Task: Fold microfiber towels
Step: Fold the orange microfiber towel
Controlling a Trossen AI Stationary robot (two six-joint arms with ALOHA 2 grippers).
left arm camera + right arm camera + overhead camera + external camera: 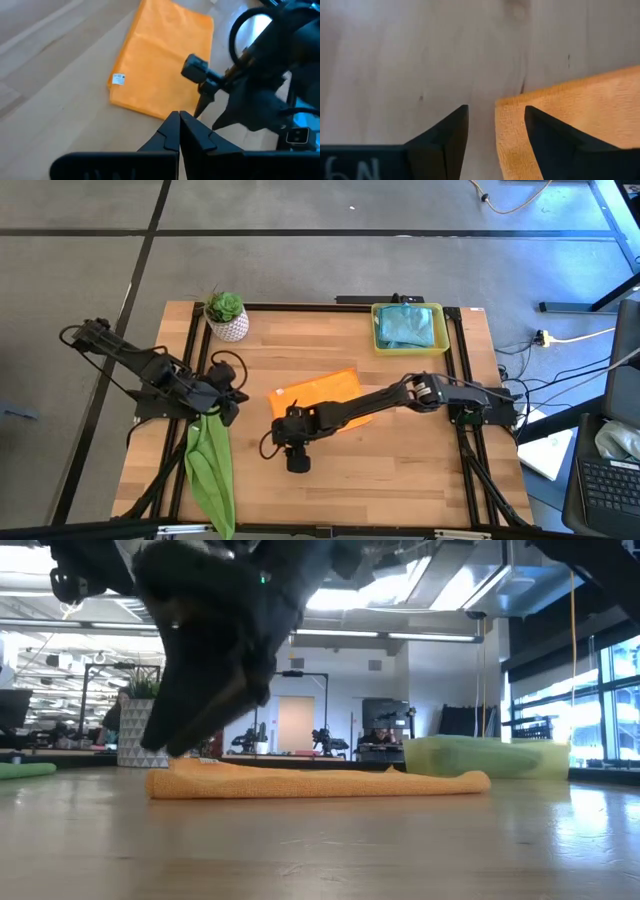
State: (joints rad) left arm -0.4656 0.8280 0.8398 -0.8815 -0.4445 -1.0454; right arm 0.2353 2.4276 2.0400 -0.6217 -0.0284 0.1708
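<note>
The left hand [222, 406] sits left of the orange towel [318, 393], its fingers pressed tight together in its own wrist view; the lime green towel [210, 470] lies on the table from beneath the left arm in a long, crumpled strip to the table's [400, 470] near edge, and the hand is above the table, holding nothing. Behind that hand, further from the orange towel, a small spiky green plant stands in a white patterned pot [227, 317].

The orange towel lies flat in the middle of the wooden table, folded into a neat rectangle of soft, nubby pile, with a small white label [118, 79] at 1 corner. The right hand [297, 463] is at the towel's near-left corner, its 2 dark fingers [445, 135] spread apart and holding nothing; 1 finger is over bare wood and the other over the towel's corner.

To the right of the orange towel and toward the back of the table is the yellow tray [409, 328], a shallow rectangular bin. It holds teal towels [408, 324], bunched and rumpled; how many cannot be made out from above.
</note>
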